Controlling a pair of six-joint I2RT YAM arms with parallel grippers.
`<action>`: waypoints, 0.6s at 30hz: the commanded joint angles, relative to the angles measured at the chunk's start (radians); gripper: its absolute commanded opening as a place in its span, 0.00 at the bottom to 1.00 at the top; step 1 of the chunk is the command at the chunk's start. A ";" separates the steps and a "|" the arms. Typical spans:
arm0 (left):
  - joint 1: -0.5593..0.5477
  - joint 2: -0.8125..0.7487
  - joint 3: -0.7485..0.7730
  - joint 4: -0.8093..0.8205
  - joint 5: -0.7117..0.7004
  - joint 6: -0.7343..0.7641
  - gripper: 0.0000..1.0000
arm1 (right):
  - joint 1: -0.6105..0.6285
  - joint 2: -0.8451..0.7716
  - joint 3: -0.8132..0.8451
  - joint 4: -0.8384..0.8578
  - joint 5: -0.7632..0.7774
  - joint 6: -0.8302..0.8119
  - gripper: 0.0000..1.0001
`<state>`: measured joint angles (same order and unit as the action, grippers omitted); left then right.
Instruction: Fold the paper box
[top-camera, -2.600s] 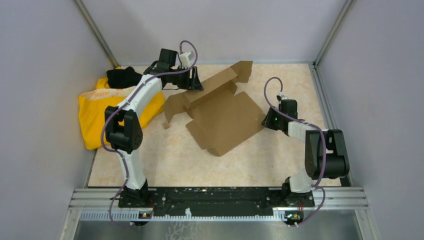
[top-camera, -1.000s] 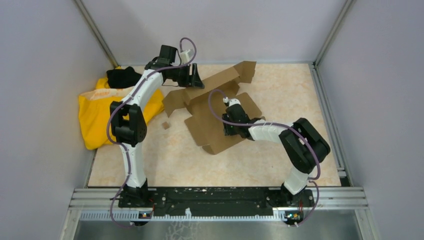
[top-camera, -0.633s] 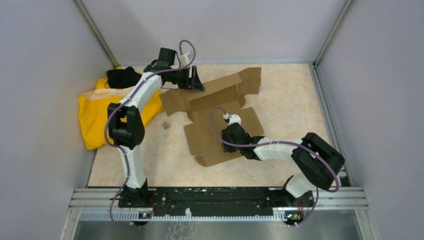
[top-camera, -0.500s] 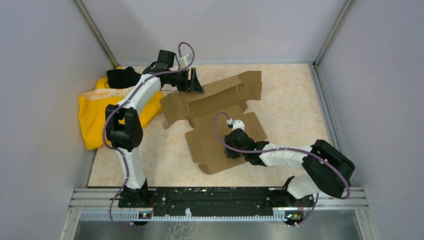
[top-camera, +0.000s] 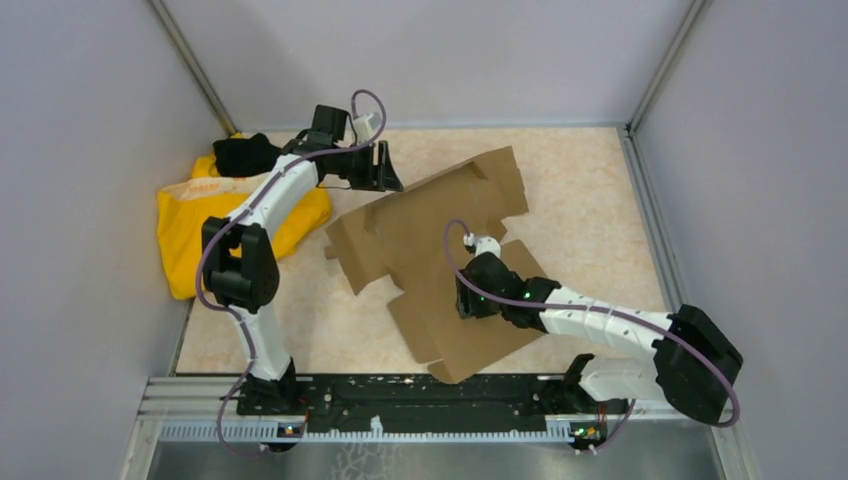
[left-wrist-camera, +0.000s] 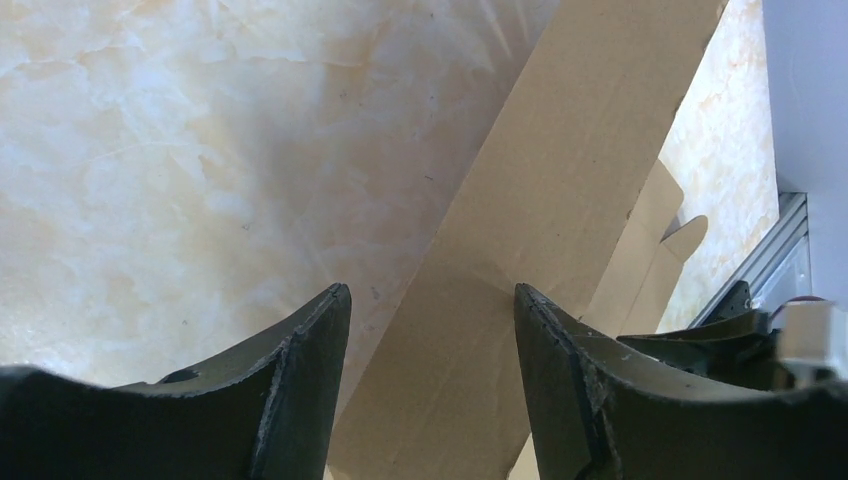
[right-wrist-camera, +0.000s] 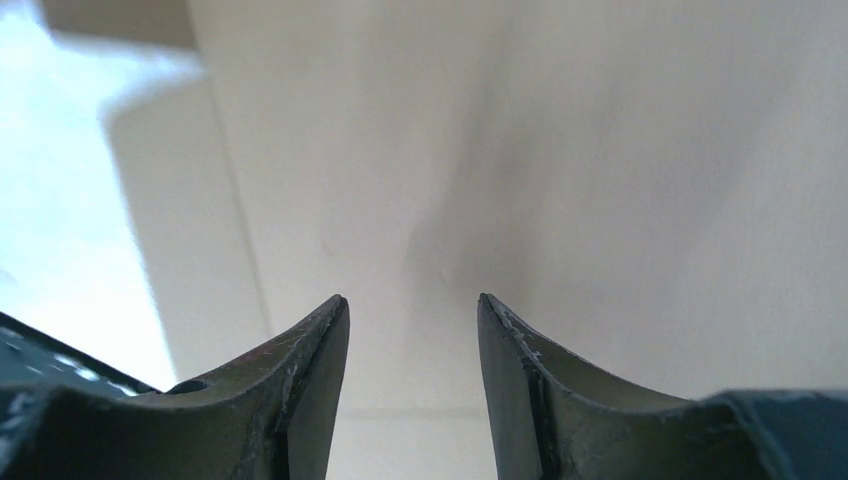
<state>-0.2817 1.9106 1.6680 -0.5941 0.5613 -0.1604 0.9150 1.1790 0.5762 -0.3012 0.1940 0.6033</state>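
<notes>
Just right of the yellow cloth (top-camera: 190, 240), on the table (top-camera: 590, 190): noted paper box (top-camera: 420, 220) lying unfolded, flaps out. Near the cloth's far end: left gripper (left-wrist-camera: 430, 300), fingers spread, a box flap running below them, not pinched. Farther right of the cloth: right gripper (right-wrist-camera: 410, 300), fingers spread, close over a box panel; cannot tell contact.

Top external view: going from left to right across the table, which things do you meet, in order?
yellow cloth → paper box → right arm's elbow. The left gripper and right gripper overlap the box, so they are left out.
</notes>
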 joint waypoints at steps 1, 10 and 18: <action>-0.033 -0.049 -0.013 -0.018 -0.018 0.004 0.67 | -0.083 -0.023 0.146 0.016 0.000 -0.054 0.52; -0.090 -0.073 -0.018 -0.020 -0.050 -0.004 0.67 | -0.399 -0.047 0.197 0.103 -0.171 -0.077 0.55; -0.110 -0.043 0.013 -0.043 -0.209 0.049 0.67 | -0.458 -0.025 0.173 0.118 -0.226 -0.093 0.55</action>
<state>-0.3897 1.8755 1.6543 -0.6128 0.4767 -0.1593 0.4644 1.1564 0.7349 -0.2401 0.0269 0.5346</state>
